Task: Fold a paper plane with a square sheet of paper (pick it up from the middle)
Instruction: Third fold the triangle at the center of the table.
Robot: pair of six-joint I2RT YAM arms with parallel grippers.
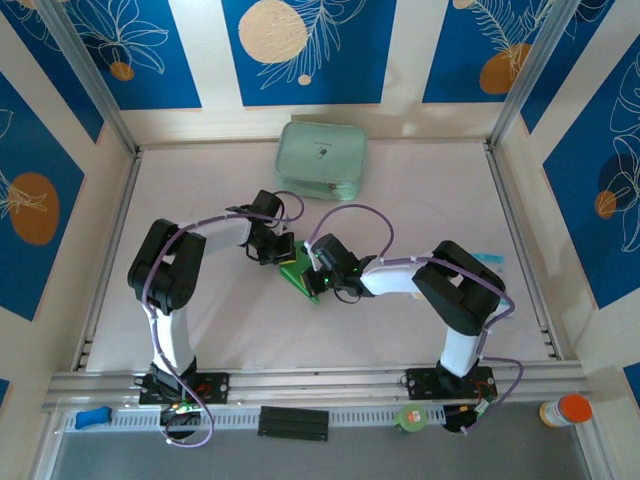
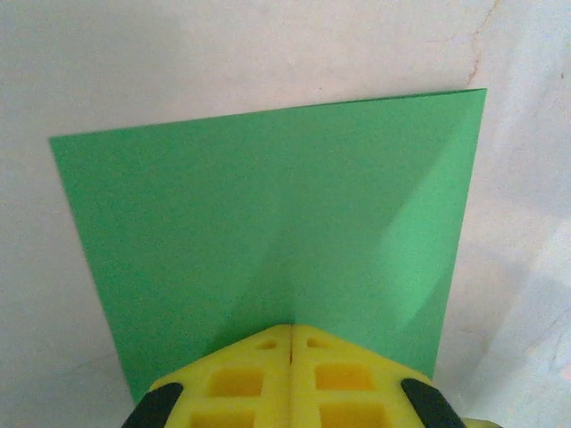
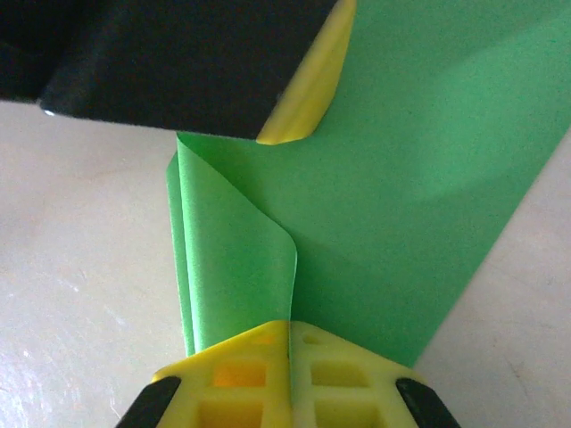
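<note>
left gripper [image 2: 291, 334]: my yellow pads are pressed flat together with no gap between them, pinching the near edge of the square sheet of paper [image 2: 268, 223]. from this wrist the sheet fans out away from the pads as one broad green face. a soft ridge runs from the pinch point toward the far edge, with a lighter triangular facet on the right side. the far edge slopes up to the right, and the pale table [image 2: 268, 53] shows beyond it.

right gripper [image 3: 290, 330]: jaws also fully closed, clamped on the same sheet. here the paper is doubled over at the left. one flap curls round into a loose loop just above my fingertips, with layered edges stacked on its left side. the rest runs as a wide band from lower left to upper right. a yellow finger of my left gripper touches the sheet at the top of this view.

top view: both grippers meet at mid-table with the green paper between them, a small wedge whose point faces the near right. i cannot tell its long axis from here.

containers: one pale mint zip pouch [image 1: 322, 160] lies at the far middle of the table, well apart from the paper. it is closed, and i cannot see what is inside.
</note>
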